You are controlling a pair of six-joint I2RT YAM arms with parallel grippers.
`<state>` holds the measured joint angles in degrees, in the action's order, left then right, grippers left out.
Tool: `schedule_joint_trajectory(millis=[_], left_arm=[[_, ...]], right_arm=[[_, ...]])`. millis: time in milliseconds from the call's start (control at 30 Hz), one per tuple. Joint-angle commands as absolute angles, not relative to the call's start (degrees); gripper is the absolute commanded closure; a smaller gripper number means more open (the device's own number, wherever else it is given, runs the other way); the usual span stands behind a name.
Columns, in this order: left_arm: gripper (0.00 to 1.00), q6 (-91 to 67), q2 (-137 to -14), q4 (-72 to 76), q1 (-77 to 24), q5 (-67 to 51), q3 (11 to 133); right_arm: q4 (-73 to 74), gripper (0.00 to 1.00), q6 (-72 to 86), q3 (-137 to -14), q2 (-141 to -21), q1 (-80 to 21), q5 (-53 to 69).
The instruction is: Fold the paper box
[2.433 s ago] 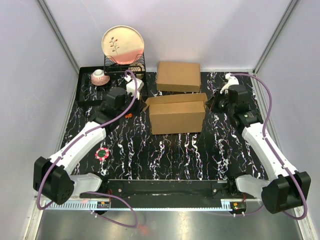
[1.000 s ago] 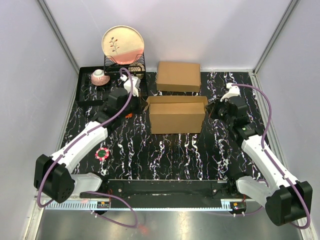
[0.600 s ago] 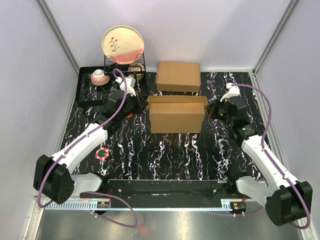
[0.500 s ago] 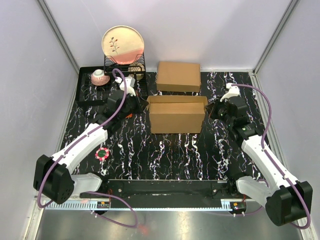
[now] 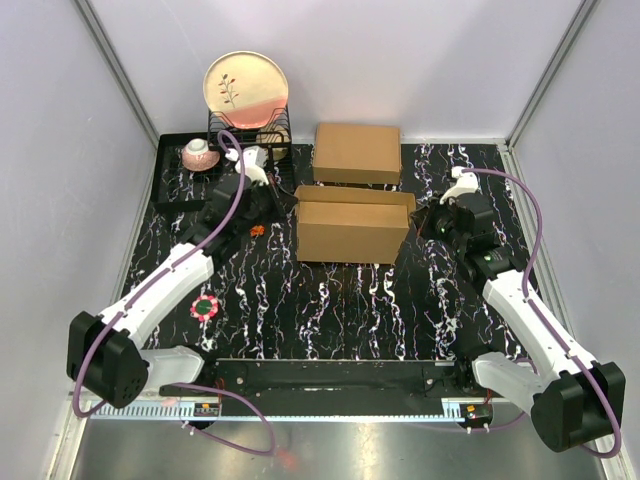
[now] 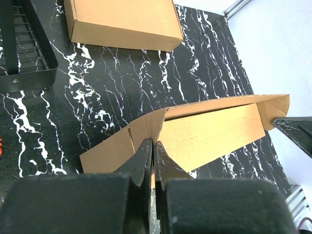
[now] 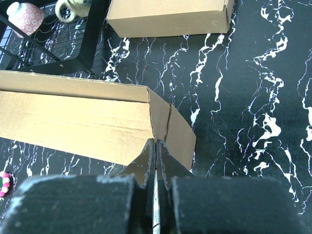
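Left wrist view: the left tool, closed, points at one end flap of the plain brown corrugated paper box.
The right tool, also closed, meets the opposite flap; the box is held up above the black marbled counter, before a made-up brown cardboard box.

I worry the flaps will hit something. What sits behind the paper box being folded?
A closed cardboard box lies behind the paper box, apart from it, with bare table between. The table right at the back wall's foot is in view.
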<state>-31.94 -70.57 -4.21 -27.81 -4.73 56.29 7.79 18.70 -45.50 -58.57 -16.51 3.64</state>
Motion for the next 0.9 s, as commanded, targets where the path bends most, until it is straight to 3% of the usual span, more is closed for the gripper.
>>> schedule_joint_trajectory(millis=[0,600,867], left_arm=[[1.00,-35.68,-70.05,-1.32,-27.86,-6.50,60.11],[1.00,-45.26,-71.54,1.93,-27.86,-8.53,53.88],[1.00,-39.82,-70.93,1.94,-27.86,-5.54,51.68]], right_arm=[[12.04,1.00,17.84,-45.26,-59.15,-17.67,3.96],[12.92,1.00,17.67,-46.14,-59.33,-18.19,3.78],[12.75,1.00,17.58,-45.97,-59.24,-18.28,3.60]])
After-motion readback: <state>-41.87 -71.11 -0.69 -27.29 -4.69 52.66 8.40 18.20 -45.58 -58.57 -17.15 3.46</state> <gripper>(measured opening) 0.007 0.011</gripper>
